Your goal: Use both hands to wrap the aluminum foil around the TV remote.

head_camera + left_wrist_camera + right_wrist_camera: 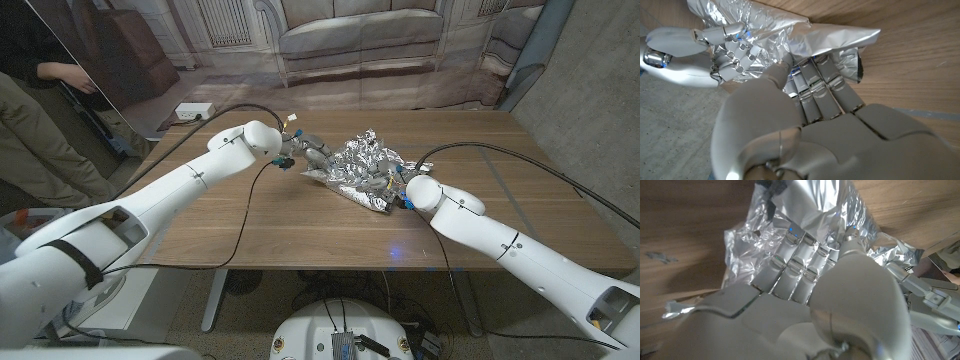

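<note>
Crumpled silver aluminium foil (362,168), one sheet bunched into a single shiny mound, lay near the middle of the brown wooden desk (300,235), somewhat nearer its far edge. Two white robot hands met it, one from each side. The left hand (310,152) pressed against the mound's left end, its fingers (826,90) tucked under a folded flap of foil and grasping it. The right hand (397,190) gripped the right end, its fingers (795,260) sunk into the creased sheet. A small dark corner of one black TV remote (771,186) peeked from the foil. One white flat box (194,110) sat at the desk's far left corner.
</note>
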